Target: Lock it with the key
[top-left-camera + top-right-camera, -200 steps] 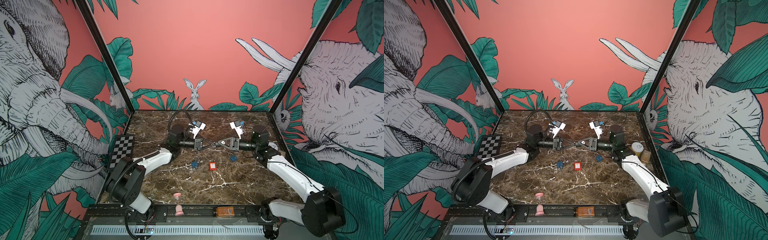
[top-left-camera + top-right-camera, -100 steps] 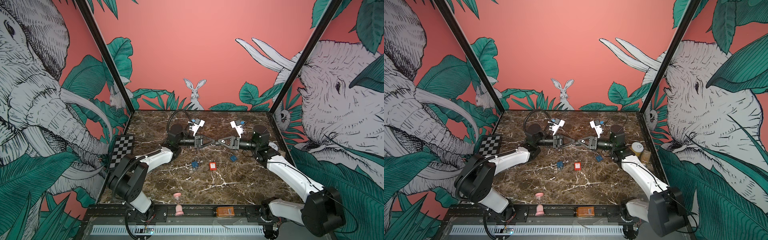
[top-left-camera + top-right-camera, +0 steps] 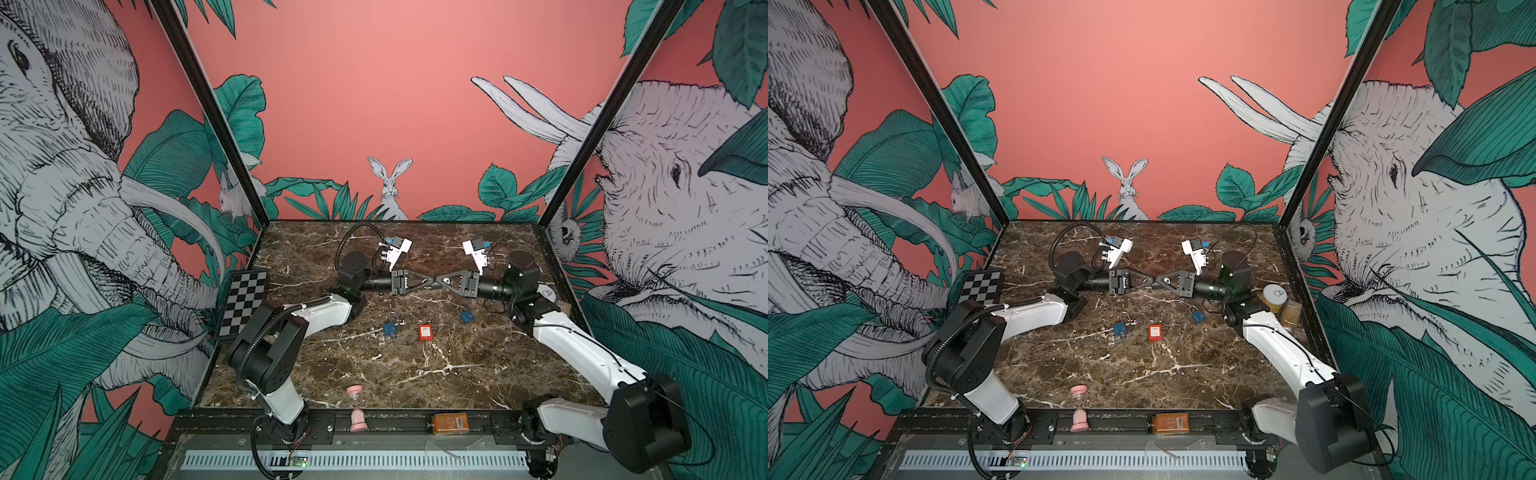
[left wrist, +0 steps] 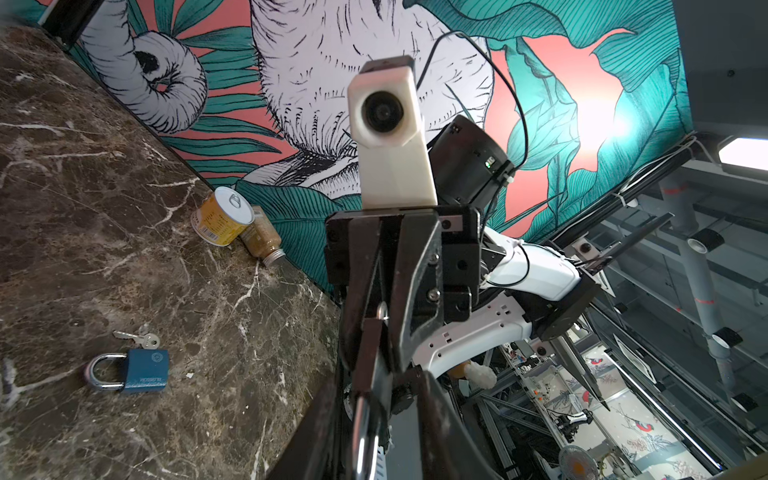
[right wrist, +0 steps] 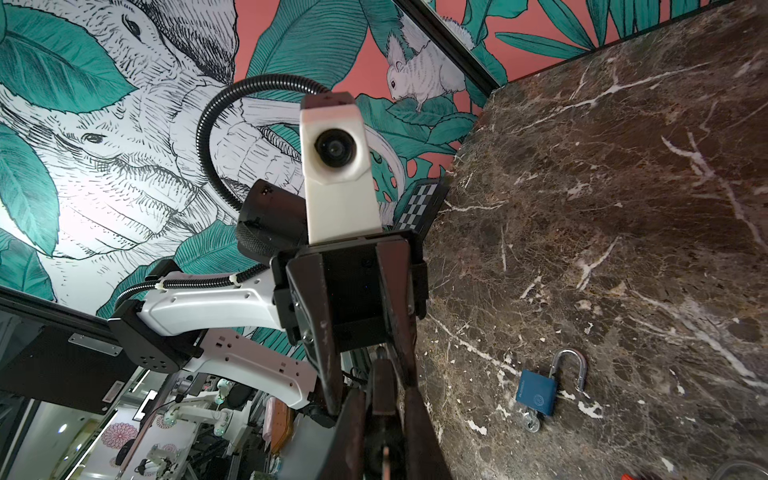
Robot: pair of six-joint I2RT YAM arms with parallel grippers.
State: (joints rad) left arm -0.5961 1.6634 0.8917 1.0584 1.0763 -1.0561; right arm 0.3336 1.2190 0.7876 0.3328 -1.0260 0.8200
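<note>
Two grippers meet nose to nose toward 12 o'clock over the table point(image 3: 415, 374). The right gripper point(image 3: 439, 283) pinches a dark padlock point(image 4: 369, 353), I'd guess to steady it. The left gripper point(image 3: 428, 282) looks slightly parted round its shackle point(image 4: 360, 419) on the 9 o'clock side. Key ring point(image 4: 382, 309) sits between right's fingers.

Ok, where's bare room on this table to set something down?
Barest: the table front half, between the open blue padlock, red padlock, closed blue padlock and the hourglass at the front edge. Also the strip along the far edge. Crowded: the middle, where left gripper and right gripper meet; can and jar at the right edge.
</note>
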